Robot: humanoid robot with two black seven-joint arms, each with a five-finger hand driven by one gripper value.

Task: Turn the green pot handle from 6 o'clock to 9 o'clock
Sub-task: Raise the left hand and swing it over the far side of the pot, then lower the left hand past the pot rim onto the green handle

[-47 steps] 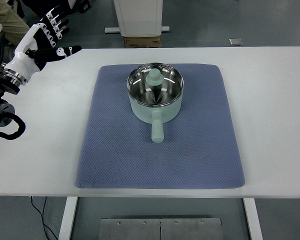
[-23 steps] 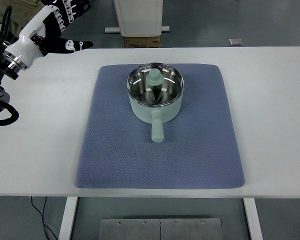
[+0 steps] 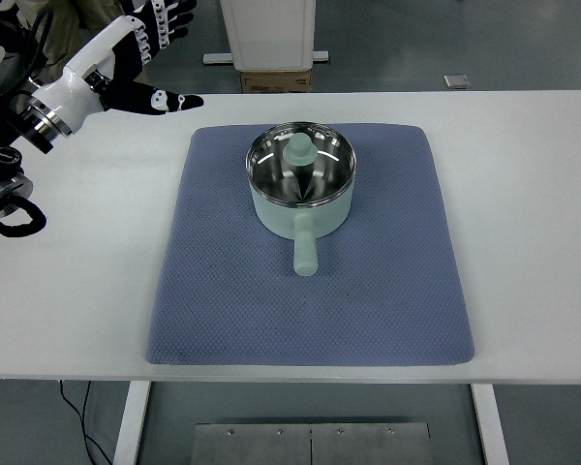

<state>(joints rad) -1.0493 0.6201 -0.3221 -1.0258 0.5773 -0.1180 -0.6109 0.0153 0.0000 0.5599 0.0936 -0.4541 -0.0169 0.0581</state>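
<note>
The green pot [image 3: 301,186] sits on the far half of the blue mat [image 3: 232,300], its handle [image 3: 304,248] pointing at 6 o'clock, toward the mat's near edge, so the turn has not begun. The left hand [image 3: 140,53] hovers well off the mat's far-left corner, fingers spread and holding nothing. This looks like the approach step; next the hand must reach the handle and sweep it leftward.

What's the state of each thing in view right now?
green pot: upright on the mat, untouched
pot handle: pointing at 6 o'clock, not yet rotated
lid: on the pot, knob up
blue mat: flat on the table
left hand: open, above the table's far-left corner, holding nothing
</note>
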